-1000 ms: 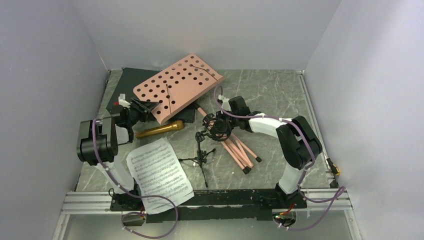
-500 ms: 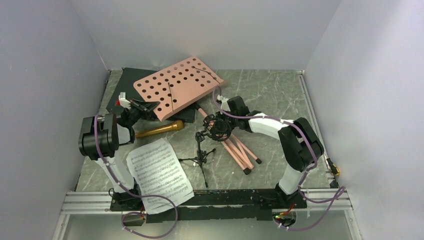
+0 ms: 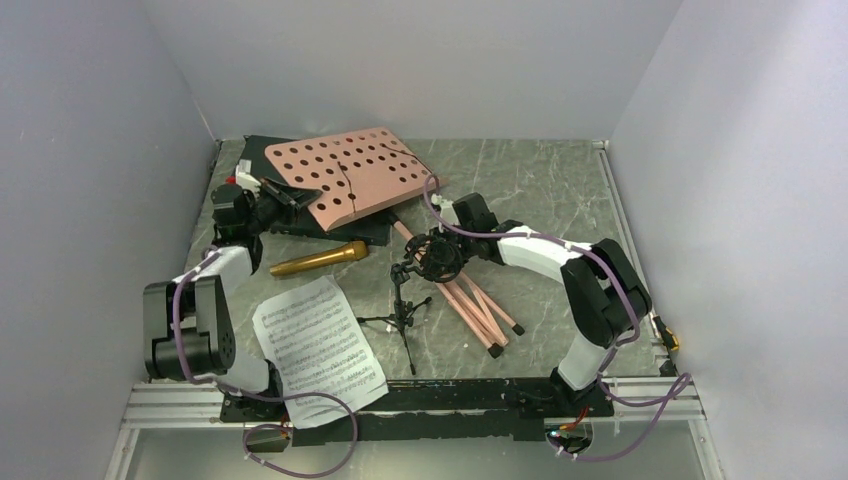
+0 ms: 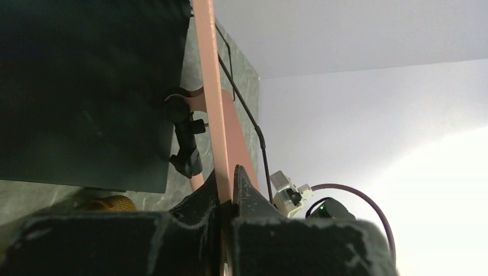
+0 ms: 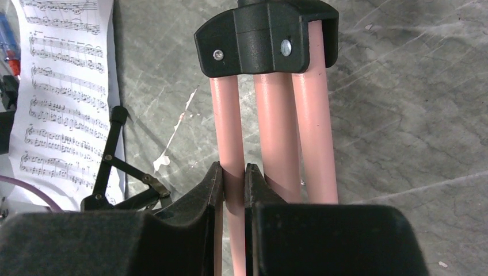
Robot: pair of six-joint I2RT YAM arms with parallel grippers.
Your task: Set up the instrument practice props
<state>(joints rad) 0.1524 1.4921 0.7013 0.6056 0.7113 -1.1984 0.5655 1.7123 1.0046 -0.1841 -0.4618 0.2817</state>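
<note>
Over the last second the pink-copper music stand's perforated desk (image 3: pixel 345 175) had risen at its left end. That end had swung back and the right end forward, and the desk lay over the flat black box (image 3: pixel 232 210) at the far left of the table (image 3: pixel 540 180). The left arm had stretched forward with it, its elbow sinking toward the near edge and its forearm running up the left side. The left gripper (image 4: pixel 227 179) was clamped on the thin edge of the desk, which showed edge-on between its fingers. The right arm had barely shifted; it reached in from the right with its elbow raised and its wrist low over the middle of the table. The right gripper (image 5: pixel 233 172) was closed on one of the stand's folded tripod legs (image 3: pixel 478 308), which lay slanted toward the near right. The gold microphone (image 3: pixel 320 259) lay on the table below the desk. The small black mic stand (image 3: pixel 405 315) stood beside the legs, and the sheet music (image 3: pixel 318 345) lay flat at the near left.
</note>
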